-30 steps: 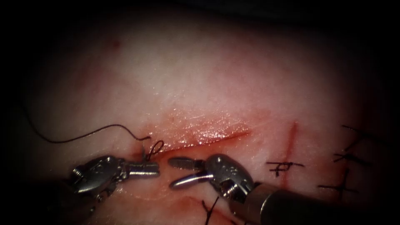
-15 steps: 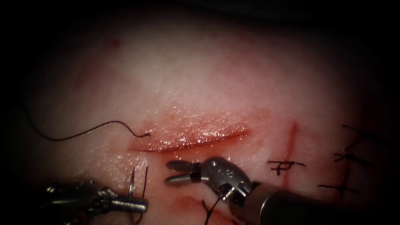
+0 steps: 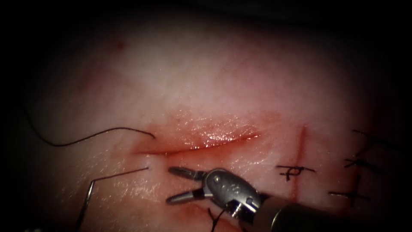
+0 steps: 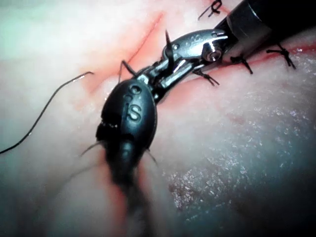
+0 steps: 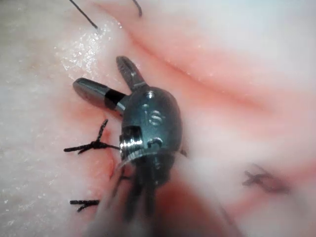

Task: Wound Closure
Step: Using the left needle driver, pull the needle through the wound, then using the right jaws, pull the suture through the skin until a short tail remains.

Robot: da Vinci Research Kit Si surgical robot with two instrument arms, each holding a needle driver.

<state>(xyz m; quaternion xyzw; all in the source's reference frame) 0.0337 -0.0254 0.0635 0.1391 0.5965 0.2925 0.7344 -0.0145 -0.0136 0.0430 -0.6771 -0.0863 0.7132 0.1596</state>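
Since a second ago, left tool [image 4: 129, 111] has drawn back toward lower left. We see thin curved steel needle [image 3: 86, 199] clear of pale pink tissue [image 3: 214, 86]. Dark thread [image 3: 122, 174] now stretches straight from its exit point beside left end of red cut [image 3: 201, 144] to needle. We judge stitch passed through.

Needle's long axis is steep: thread end up, other end down-left. We cannot tell left tool's grip.

Silver right tool [image 3: 171, 184]: jaws apart, holding nothing.

left tool [image 4: 129, 111]: jaws hidden behind its own body | needle [image 3: 84, 202]: cut off at endoscope view's bottom edge
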